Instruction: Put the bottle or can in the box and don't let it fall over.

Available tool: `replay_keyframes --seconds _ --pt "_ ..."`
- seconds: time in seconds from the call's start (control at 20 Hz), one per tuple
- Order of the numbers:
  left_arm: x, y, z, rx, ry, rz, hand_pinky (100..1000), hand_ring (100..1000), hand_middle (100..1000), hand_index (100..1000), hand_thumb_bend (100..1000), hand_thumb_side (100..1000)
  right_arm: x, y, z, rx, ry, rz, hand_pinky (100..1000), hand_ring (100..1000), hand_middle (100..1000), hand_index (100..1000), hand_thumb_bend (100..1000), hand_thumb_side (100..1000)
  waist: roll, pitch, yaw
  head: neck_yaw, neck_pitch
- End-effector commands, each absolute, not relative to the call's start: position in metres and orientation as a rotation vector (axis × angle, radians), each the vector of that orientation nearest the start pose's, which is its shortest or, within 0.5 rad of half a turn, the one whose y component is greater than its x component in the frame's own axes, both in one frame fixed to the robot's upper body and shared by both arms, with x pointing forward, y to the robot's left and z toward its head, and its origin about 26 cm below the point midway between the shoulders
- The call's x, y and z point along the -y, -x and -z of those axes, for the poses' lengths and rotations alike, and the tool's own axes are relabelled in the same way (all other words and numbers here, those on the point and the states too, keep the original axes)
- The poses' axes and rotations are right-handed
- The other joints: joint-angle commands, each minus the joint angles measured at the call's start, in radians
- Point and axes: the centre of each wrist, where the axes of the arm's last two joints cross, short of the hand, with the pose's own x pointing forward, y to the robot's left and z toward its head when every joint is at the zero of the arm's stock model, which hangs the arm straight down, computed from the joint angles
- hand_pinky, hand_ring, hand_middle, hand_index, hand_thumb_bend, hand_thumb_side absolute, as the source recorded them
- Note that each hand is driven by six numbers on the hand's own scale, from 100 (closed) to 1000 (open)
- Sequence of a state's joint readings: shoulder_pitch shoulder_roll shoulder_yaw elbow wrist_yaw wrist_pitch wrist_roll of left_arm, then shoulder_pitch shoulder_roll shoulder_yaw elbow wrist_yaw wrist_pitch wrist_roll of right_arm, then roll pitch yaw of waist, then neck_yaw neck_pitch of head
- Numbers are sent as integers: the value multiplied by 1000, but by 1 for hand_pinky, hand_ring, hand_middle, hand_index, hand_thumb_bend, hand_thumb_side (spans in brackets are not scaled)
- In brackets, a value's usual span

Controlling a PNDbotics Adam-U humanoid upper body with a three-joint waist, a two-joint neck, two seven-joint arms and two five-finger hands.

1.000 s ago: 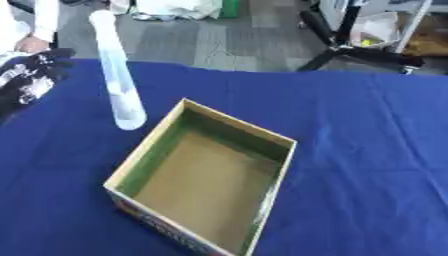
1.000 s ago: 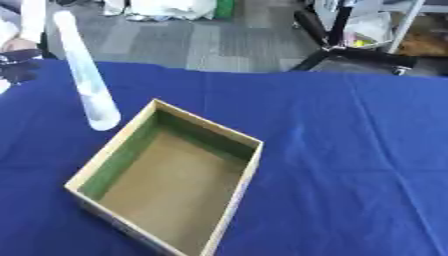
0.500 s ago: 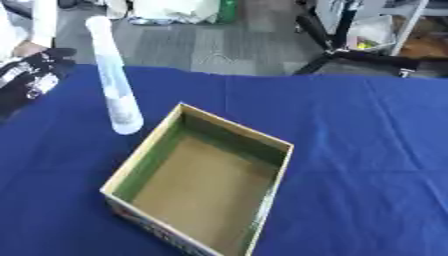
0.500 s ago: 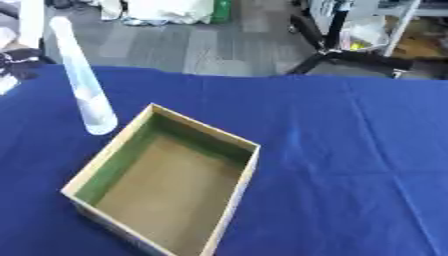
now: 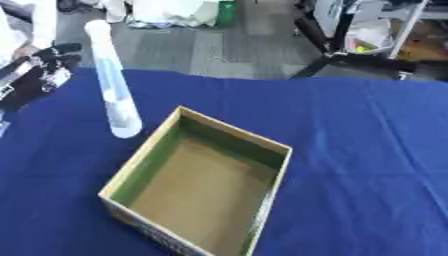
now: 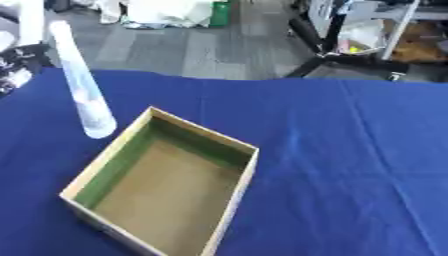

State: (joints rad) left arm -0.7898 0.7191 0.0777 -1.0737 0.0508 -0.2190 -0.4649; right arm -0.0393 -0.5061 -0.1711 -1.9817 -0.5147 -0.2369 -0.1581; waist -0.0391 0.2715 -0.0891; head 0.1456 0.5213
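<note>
A tall, slim, clear bottle (image 5: 114, 85) with a pale cap stands upright on the blue table, just left of the box's far left corner. The cardboard box (image 5: 262, 147) with a green inner wall sits open and empty in the middle of the table. My left hand (image 5: 39, 72) shows at the left edge, black, level with the bottle and apart from it; its fingers are too blurred to read. My right hand is out of both views.
The blue cloth (image 5: 367, 150) covers the whole table. Beyond the far edge lie grey floor, a black stand (image 5: 337, 45) and white bags. A person's white sleeve (image 5: 44, 22) shows at the upper left.
The whole picture has shifted slightly, so the camera moved. My left hand has come a little toward the bottle. Bottle and box stay put.
</note>
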Motion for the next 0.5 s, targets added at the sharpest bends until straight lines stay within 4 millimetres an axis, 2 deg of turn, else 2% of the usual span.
replay_keyframes --seconds 0.05,0.5 --pt "-425 -425 -266 1927 -395 820 1000 1000 981 952 100 657 351 -264 -177 2310 45 65 956 1000 1000 1000 100 521 5 -10 -3 9 -15" --pt "-428 -433 -273 1920 -468 847 1000 1000 984 944 100 654 348 -265 -177 2310 46 51 957 1000 1000 1000 100 521 9 8 -6 25 -34"
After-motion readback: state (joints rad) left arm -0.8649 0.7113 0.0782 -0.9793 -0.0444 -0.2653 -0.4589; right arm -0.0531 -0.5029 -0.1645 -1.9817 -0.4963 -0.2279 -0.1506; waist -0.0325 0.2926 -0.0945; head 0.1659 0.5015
